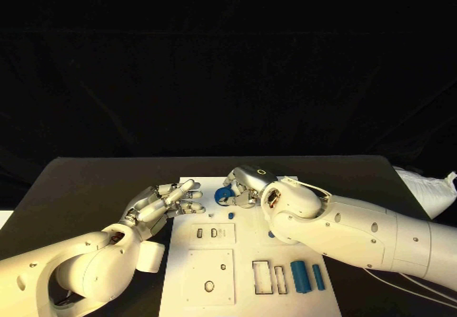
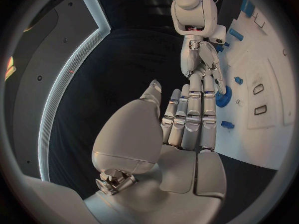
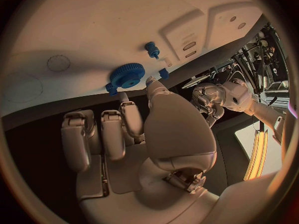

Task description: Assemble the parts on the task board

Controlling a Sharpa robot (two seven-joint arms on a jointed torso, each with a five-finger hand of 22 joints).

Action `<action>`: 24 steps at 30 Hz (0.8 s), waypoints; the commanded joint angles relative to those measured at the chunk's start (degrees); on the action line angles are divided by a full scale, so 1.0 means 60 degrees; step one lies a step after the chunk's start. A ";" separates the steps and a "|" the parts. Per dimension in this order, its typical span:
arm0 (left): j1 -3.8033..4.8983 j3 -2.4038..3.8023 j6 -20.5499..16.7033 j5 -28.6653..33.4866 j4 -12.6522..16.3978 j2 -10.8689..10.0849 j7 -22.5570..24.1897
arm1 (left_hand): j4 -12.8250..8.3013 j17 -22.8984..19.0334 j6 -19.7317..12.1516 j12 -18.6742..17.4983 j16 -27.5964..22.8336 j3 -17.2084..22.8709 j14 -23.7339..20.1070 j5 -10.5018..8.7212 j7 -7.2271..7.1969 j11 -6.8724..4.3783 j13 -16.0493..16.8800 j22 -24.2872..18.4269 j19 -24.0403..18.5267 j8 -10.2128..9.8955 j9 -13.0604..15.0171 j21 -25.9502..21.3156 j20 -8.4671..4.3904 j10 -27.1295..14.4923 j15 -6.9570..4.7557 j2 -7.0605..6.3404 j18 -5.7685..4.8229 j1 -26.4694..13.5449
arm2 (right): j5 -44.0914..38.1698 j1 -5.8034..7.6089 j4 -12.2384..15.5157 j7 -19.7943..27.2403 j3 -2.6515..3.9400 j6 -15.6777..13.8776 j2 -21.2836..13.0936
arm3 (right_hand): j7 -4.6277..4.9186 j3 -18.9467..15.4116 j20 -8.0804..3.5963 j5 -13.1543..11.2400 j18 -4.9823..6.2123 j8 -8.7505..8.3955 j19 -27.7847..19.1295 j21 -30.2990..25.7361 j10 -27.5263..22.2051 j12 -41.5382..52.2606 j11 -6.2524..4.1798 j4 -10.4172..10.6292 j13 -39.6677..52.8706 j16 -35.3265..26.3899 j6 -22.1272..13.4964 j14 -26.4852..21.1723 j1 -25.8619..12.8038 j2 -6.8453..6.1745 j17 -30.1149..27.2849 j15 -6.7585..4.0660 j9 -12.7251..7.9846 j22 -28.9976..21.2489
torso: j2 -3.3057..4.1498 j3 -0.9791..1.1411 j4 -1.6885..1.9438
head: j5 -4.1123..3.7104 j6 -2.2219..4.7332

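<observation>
A blue gear (image 1: pixel 224 194) is seen on the task board (image 1: pixel 249 251) toward 12 o'clock. Right hand (image 1: pixel 249 186) sits over it, fingers curled narrow; a grip cannot be confirmed. Left hand (image 1: pixel 168 203), at 9 o'clock of the gear, is stretched out, nothing held.

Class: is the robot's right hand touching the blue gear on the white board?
Cannot tell. In the right wrist view the right hand has fingertips right at the blue gear, but no view shows contact or a gap plainly.

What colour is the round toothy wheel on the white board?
Blue. The gear shows best in the right wrist view.
</observation>
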 commanded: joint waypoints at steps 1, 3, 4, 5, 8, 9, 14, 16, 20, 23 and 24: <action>0.0010 0.0006 0.0182 0.0015 0.0027 0.0007 0.0043 | -0.0059 0.0011 0.0010 -0.0016 -0.0056 0.0019 0.0025 0.0001 0.0049 0.0031 -0.0005 0.0000 -0.0007 -0.0065 -0.0005 0.0016 0.0061 -0.0024 0.0063 0.0001 0.0102 0.0091 | 0.0062 -0.0005 -0.0019 -0.0077 -0.0007 0.0357 0.0017 | -0.0044 -0.0134 0.0064 0.0148 -0.0047 0.0049 0.0494 -0.0045 -0.0035 0.0004 -0.0015 0.0115 0.0279 -0.0020 0.0113 0.0644 -0.0127 0.0084 0.0682 0.0052 0.0027 0.1875 | 0.0002 -0.0003 0.0000 | 0.0019 -0.0009; 0.0010 0.0006 0.0180 0.0015 0.0027 0.0006 0.0044 | -0.0059 0.0011 0.0010 -0.0016 -0.0056 0.0019 0.0025 0.0001 0.0049 0.0031 -0.0005 0.0000 -0.0007 -0.0065 -0.0005 0.0016 0.0061 -0.0024 0.0063 0.0001 0.0102 0.0091 | 0.0142 -0.0005 -0.0027 -0.0081 -0.0010 0.0394 0.0009 | -0.0069 -0.0238 0.0056 0.0376 -0.0049 0.0070 0.0503 -0.0040 -0.0015 0.0039 -0.0032 0.0153 0.0309 -0.0010 0.0208 0.0648 -0.0291 0.0233 0.0704 0.0039 0.0045 0.1888 | 0.0000 -0.0001 0.0000 | 0.0021 -0.0008; 0.0010 0.0006 0.0178 0.0015 0.0028 0.0005 0.0044 | -0.0059 0.0011 0.0010 -0.0016 -0.0056 0.0019 0.0025 0.0001 0.0049 0.0031 -0.0005 0.0000 -0.0007 -0.0065 -0.0005 0.0016 0.0061 -0.0024 0.0063 0.0001 0.0102 0.0091 | 0.0178 -0.0005 -0.0028 -0.0083 -0.0012 0.0390 0.0002 | -0.0078 -0.0275 0.0051 0.0447 -0.0050 0.0073 0.0507 -0.0038 -0.0005 0.0058 -0.0040 0.0153 0.0325 -0.0006 0.0239 0.0650 -0.0332 0.0283 0.0714 0.0033 0.0050 0.1893 | -0.0003 -0.0001 0.0001 | 0.0021 -0.0012; 0.0010 0.0006 0.0177 0.0015 0.0028 0.0004 0.0045 | -0.0059 0.0011 0.0010 -0.0016 -0.0056 0.0019 0.0025 0.0001 0.0049 0.0031 -0.0005 0.0000 -0.0007 -0.0065 -0.0005 0.0016 0.0061 -0.0024 0.0063 0.0001 0.0102 0.0091 | 0.0209 -0.0006 -0.0028 -0.0079 -0.0013 0.0384 -0.0009 | -0.0087 -0.0302 0.0046 0.0516 -0.0053 0.0078 0.0515 -0.0034 0.0006 0.0079 -0.0049 0.0149 0.0341 0.0002 0.0271 0.0654 -0.0353 0.0329 0.0732 0.0026 0.0055 0.1902 | -0.0002 -0.0001 0.0002 | 0.0021 -0.0014; 0.0010 0.0006 0.0174 0.0015 0.0028 0.0001 0.0047 | -0.0059 0.0011 0.0010 -0.0016 -0.0056 0.0019 0.0025 0.0001 0.0049 0.0031 -0.0005 0.0000 -0.0007 -0.0065 -0.0005 0.0016 0.0061 -0.0024 0.0063 0.0001 0.0102 0.0091 | 0.0349 -0.0007 -0.0019 -0.0052 -0.0015 0.0252 -0.0065 | -0.0115 -0.0365 0.0031 0.0665 -0.0062 0.0095 0.0544 -0.0018 0.0043 0.0152 -0.0073 0.0143 0.0396 0.0020 0.0365 0.0663 -0.0388 0.0440 0.0774 0.0008 0.0070 0.1939 | 0.0000 0.0000 0.0003 | 0.0026 -0.0011; 0.0010 0.0006 0.0174 0.0015 0.0027 0.0000 0.0047 | -0.0059 0.0011 0.0010 -0.0016 -0.0056 0.0019 0.0025 0.0001 0.0049 0.0031 -0.0005 0.0000 -0.0007 -0.0065 -0.0005 0.0016 0.0061 -0.0024 0.0063 0.0001 0.0102 0.0091 | 0.0389 -0.0009 -0.0006 -0.0030 -0.0015 0.0147 -0.0092 | -0.0120 -0.0379 0.0026 0.0710 -0.0063 0.0096 0.0548 -0.0015 0.0053 0.0171 -0.0078 0.0140 0.0410 0.0025 0.0383 0.0665 -0.0389 0.0462 0.0784 0.0003 0.0073 0.1945 | -0.0001 0.0002 0.0001 | 0.0034 -0.0012; 0.0010 0.0006 0.0174 0.0015 0.0015 -0.0010 0.0049 | -0.0059 0.0011 0.0010 -0.0016 -0.0056 0.0019 0.0025 0.0001 0.0049 0.0031 -0.0005 0.0000 -0.0007 -0.0065 -0.0005 0.0016 0.0061 -0.0024 0.0063 0.0001 0.0102 0.0091 | 0.1049 -0.0031 0.0289 0.0776 -0.0001 -0.1445 -0.0586 | -0.0135 -0.0449 0.0000 0.1073 -0.0078 0.0058 0.0595 0.0012 0.0125 0.0321 -0.0099 0.0066 0.0524 0.0051 0.0422 0.0677 -0.0213 0.0540 0.0840 -0.0019 0.0068 0.2004 | -0.0011 0.0016 -0.0010 | 0.0029 0.0003; 0.0010 0.0006 0.0172 0.0015 0.0002 -0.0016 0.0052 | -0.0059 0.0011 0.0010 -0.0016 -0.0056 0.0019 0.0025 0.0001 0.0049 0.0031 -0.0005 0.0000 -0.0007 -0.0065 -0.0005 0.0016 0.0061 -0.0024 0.0063 0.0001 0.0102 0.0091 | 0.1777 -0.0029 0.0433 0.1559 0.0028 -0.1690 -0.0925 | -0.0119 -0.0430 -0.0001 0.1035 -0.0070 0.0020 0.0569 -0.0003 0.0111 0.0301 -0.0089 -0.0004 0.0519 0.0040 0.0365 0.0671 -0.0040 0.0586 0.0819 -0.0014 0.0050 0.1973 | -0.0025 0.0014 -0.0032 | 0.0010 0.0008; 0.0008 0.0005 0.0178 0.0015 -0.0049 -0.0009 0.0055 | -0.0081 0.0034 0.0009 -0.0032 -0.0072 0.0018 0.0028 -0.0002 0.0050 0.0032 -0.0003 0.0000 -0.0007 -0.0081 -0.0005 0.0016 0.0061 -0.0021 0.0063 0.0011 0.0103 0.0103 | 0.3585 0.0013 0.0594 0.3075 0.0076 -0.1281 -0.1708 | -0.0080 -0.0340 0.0013 0.0903 -0.0054 0.0001 0.0516 -0.0035 0.0064 0.0255 -0.0062 -0.0312 0.0511 0.0042 0.0262 0.0668 0.0524 0.0674 0.0837 0.0007 0.0022 0.1911 | -0.0088 0.0015 -0.0080 | -0.0030 -0.0002; 0.0006 0.0003 0.0184 0.0015 -0.0098 0.0010 0.0061 | -0.0081 0.0034 0.0009 -0.0032 -0.0072 0.0018 0.0028 -0.0002 0.0050 0.0032 -0.0003 0.0000 -0.0007 -0.0081 -0.0005 0.0016 0.0061 -0.0021 0.0063 0.0011 0.0103 0.0103 | 0.4504 0.0048 0.0611 0.3931 0.0098 -0.0630 -0.2390 | -0.0058 -0.0275 0.0023 0.0891 -0.0052 0.0007 0.0510 -0.0039 0.0027 0.0221 -0.0051 -0.0705 0.0504 0.0058 0.0209 0.0674 0.1036 0.0604 0.0882 0.0017 0.0010 0.1907 | -0.0148 0.0029 -0.0163 | -0.0051 0.0001; 0.0005 0.0002 0.0187 0.0015 -0.0114 0.0018 0.0063 | -0.0081 0.0034 0.0009 -0.0032 -0.0072 0.0018 0.0028 -0.0002 0.0050 0.0032 -0.0003 0.0000 -0.0007 -0.0081 -0.0005 0.0016 0.0061 -0.0021 0.0063 0.0011 0.0103 0.0103 | 0.4686 0.0055 0.0587 0.4142 0.0103 -0.0452 -0.2598 | -0.0057 -0.0277 0.0025 0.0842 -0.0053 0.0015 0.0510 -0.0039 0.0022 0.0216 -0.0049 -0.0797 0.0504 0.0059 0.0220 0.0674 0.1140 0.0578 0.0885 0.0020 0.0012 0.1909 | -0.0160 0.0036 -0.0179 | -0.0065 0.0009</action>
